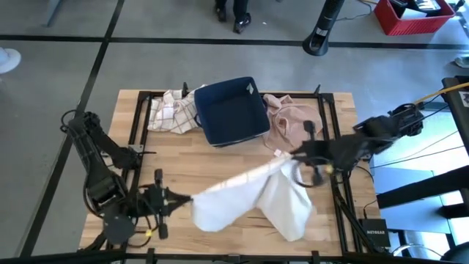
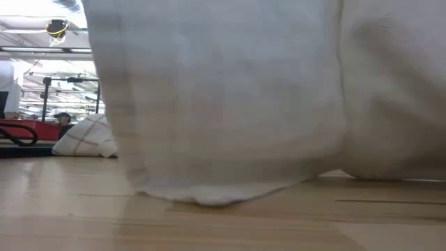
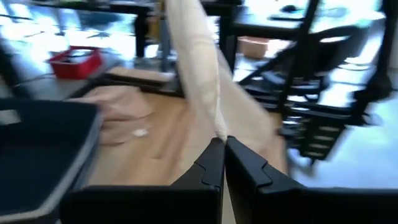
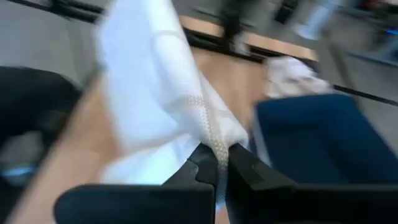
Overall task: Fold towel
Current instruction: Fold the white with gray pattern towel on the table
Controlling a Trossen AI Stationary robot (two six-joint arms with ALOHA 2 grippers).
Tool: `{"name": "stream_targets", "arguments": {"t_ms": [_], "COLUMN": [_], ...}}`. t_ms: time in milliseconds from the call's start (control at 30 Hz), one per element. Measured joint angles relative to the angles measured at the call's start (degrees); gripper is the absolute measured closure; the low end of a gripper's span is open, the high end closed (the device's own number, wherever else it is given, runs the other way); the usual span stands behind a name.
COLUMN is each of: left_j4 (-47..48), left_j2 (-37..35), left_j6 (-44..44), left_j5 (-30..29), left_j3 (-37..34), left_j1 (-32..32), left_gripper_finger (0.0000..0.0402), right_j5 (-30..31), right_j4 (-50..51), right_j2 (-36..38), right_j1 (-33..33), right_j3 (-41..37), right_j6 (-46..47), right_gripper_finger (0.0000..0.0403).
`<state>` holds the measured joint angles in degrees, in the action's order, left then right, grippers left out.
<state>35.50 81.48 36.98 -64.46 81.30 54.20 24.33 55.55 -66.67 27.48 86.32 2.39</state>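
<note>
A white towel (image 1: 249,194) hangs between my two grippers over the near half of the table, its upper edge stretched from one to the other. My left gripper (image 1: 185,199) is shut on its left end, and my right gripper (image 1: 291,156) is shut on its right end, farther back. Two lobes sag down: one at the left (image 1: 216,214) and a longer one at the right (image 1: 287,213). In the low view the towel (image 2: 230,104) fills most of the picture, with its lower edge (image 2: 202,199) on the wood. My left gripper pinches an edge of the towel (image 3: 217,132) between its two fingers, coming nearly level from the table's left. The cloth runs away from it in a drawn band. My right gripper pinches a bunched corner of the towel (image 4: 214,142) between its two fingers, slanting down from the right. The cloth spreads away below it.
A dark blue bin (image 1: 233,110) stands at the middle of the far side. A checked cloth (image 1: 172,110) lies left of it and a pinkish cloth (image 1: 293,125) right of it. Bare wood (image 1: 161,158) shows left of the towel.
</note>
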Motion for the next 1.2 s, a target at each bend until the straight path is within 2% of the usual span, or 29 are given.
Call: {"name": "stream_targets", "arguments": {"t_ms": [100, 233, 333, 467, 600, 733, 900, 1000, 1100, 1200], "left_j4": [11.47, 27.87, 34.29, 33.88, 31.95, 29.01, 25.00, 25.25, 25.39, 24.97], "left_j2": [-0.01, 0.34, 0.71, 0.71, 0.70, 0.69, 0.69, 0.75, 0.71, 0.43], "left_j6": [10.36, 30.02, 41.65, 48.43, 52.31, 52.38, 50.85, 51.49, 52.41, 51.09], "left_j5": [-1.16, 0.98, 8.14, 18.12, 26.84, 32.22, 32.99, 33.04, 33.04, 33.15], "left_j3": [0.00, -1.45, -5.10, -11.46, -16.68, -19.63, -21.56, -22.07, -22.24, -22.23], "left_j1": [-0.91, -1.90, -2.32, -2.55, -2.57, -2.55, -2.55, -3.08, -3.81, -4.20], "left_gripper_finger": [0.0400, 0.0400, 0.0400, 0.0400, 0.0399, 0.0399, 0.0399, 0.0398, 0.0398, 0.0398], "right_j5": [2.74, 4.04, 3.87, 0.82, -4.62, -6.75, -4.34, -4.23, -4.12, -2.55], "right_j4": [-3.83, -13.84, -25.83, -43.44, -55.87, -61.93, -69.66, -72.91, -67.78, -54.44], "right_j2": [-0.03, -0.05, -0.11, -2.01, -7.29, -15.09, -25.01, -29.09, -30.28, -28.51], "right_j1": [-2.90, -6.09, -7.98, -9.31, -10.07, -10.31, -10.63, -11.21, -11.42, -11.26], "right_j3": [-5.73, -15.59, -23.83, -33.22, -37.55, -37.88, -37.90, -37.72, -35.35, -30.27], "right_j6": [-3.86, -10.07, -14.34, -17.88, -18.07, -18.08, -18.10, -17.88, -17.42, -15.81], "right_gripper_finger": [0.0391, 0.0391, 0.0391, 0.0391, 0.0391, 0.0391, 0.0389, 0.0370, 0.0323, 0.0263]}}
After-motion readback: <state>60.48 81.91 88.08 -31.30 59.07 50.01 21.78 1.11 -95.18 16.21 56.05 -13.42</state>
